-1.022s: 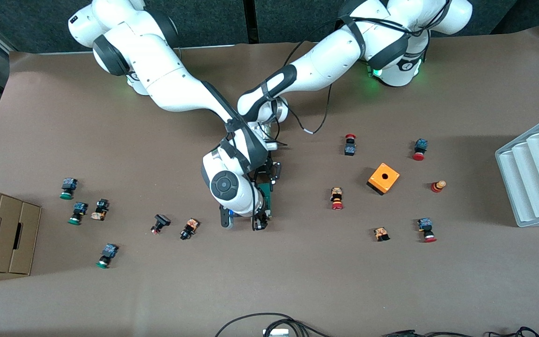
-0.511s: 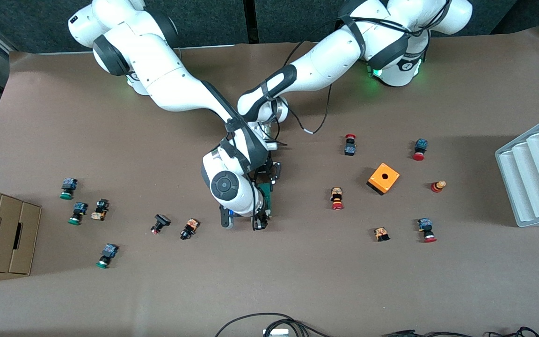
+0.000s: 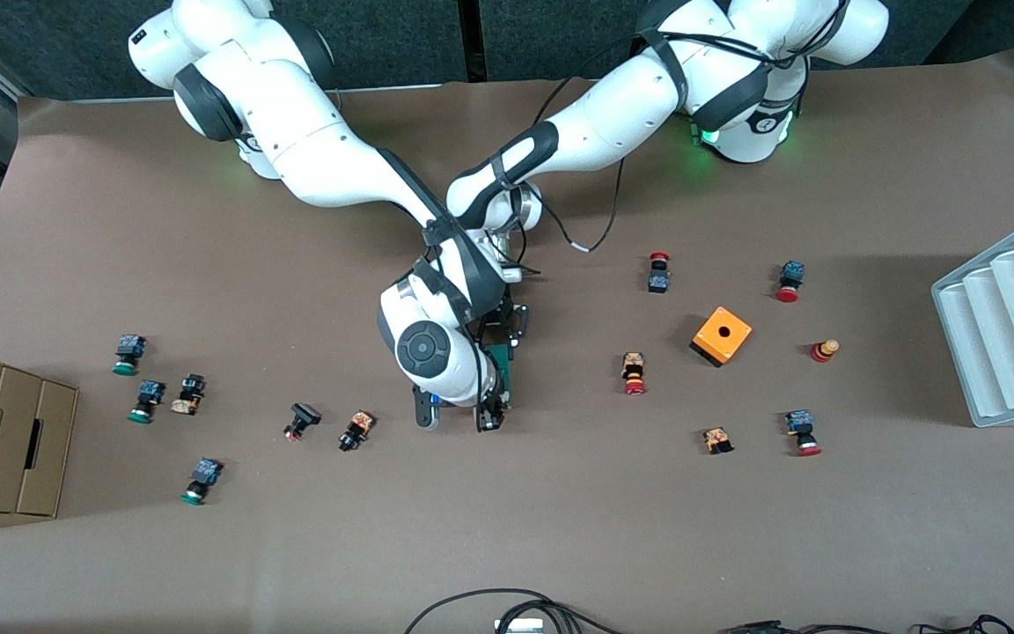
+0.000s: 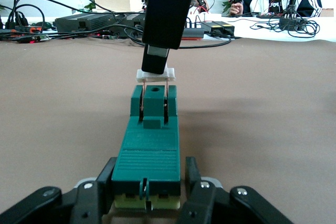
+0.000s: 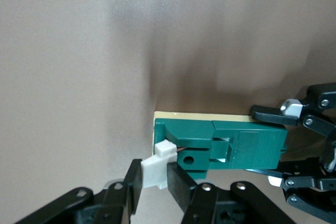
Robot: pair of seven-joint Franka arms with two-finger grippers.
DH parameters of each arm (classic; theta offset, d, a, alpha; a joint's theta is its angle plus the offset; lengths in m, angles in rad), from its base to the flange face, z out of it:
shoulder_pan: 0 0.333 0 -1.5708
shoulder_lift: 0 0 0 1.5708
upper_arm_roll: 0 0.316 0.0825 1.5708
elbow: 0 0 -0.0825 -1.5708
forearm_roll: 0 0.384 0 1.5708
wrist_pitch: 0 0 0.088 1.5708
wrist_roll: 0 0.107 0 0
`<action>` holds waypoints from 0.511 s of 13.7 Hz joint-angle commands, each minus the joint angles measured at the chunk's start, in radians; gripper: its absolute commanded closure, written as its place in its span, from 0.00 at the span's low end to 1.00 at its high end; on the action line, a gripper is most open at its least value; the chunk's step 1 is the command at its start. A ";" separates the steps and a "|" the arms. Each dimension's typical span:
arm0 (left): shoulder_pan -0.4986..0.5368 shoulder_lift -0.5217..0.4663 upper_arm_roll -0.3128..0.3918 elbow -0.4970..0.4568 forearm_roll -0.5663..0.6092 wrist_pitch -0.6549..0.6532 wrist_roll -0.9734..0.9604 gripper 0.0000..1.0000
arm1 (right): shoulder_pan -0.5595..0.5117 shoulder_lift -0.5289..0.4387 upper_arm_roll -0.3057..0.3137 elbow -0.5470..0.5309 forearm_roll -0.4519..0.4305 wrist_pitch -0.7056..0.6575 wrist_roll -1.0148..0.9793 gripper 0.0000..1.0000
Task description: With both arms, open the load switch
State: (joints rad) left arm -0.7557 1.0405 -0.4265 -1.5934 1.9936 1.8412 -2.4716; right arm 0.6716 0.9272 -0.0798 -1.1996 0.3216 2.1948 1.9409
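The load switch (image 3: 501, 368) is a narrow dark-green block held above the brown table between the two grippers. My left gripper (image 3: 503, 345) is shut on one end of the green body (image 4: 149, 153), with a finger on each side. My right gripper (image 3: 488, 410) is over the other end, part open around the switch's white end piece (image 5: 157, 171). In the left wrist view the right finger (image 4: 164, 19) comes down onto that white piece (image 4: 156, 75). The piece stands slightly out from the green body, and thin metal pins show between them.
Small push buttons lie scattered toward both ends, red-capped ones (image 3: 635, 374) near an orange cube box (image 3: 722, 335) and green-capped ones (image 3: 139, 401) near a cardboard box (image 3: 1, 431). A white ridged tray (image 3: 1009, 321) stands at the left arm's end. Cables (image 3: 507, 612) lie at the front edge.
The right arm's gripper has closed a touch. The left arm and the switch's green body have not visibly moved.
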 commanded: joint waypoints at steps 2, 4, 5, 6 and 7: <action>-0.010 0.016 -0.003 0.026 0.010 -0.020 -0.007 0.43 | 0.014 -0.027 0.005 -0.023 0.031 -0.070 -0.007 0.73; -0.010 0.016 -0.003 0.026 0.010 -0.020 -0.007 0.43 | 0.016 -0.028 0.005 -0.023 0.031 -0.070 -0.007 0.74; -0.010 0.016 -0.003 0.026 0.010 -0.020 -0.006 0.43 | 0.016 -0.028 0.005 -0.023 0.031 -0.070 -0.007 0.74; -0.010 0.015 -0.003 0.026 0.010 -0.020 -0.006 0.43 | 0.017 -0.028 0.005 -0.023 0.031 -0.070 -0.007 0.74; -0.010 0.016 -0.003 0.026 0.010 -0.020 -0.006 0.43 | 0.017 -0.028 0.005 -0.024 0.030 -0.070 -0.007 0.75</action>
State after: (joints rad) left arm -0.7557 1.0406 -0.4265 -1.5932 1.9936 1.8408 -2.4716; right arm 0.6777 0.9096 -0.0751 -1.1996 0.3216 2.1467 1.9406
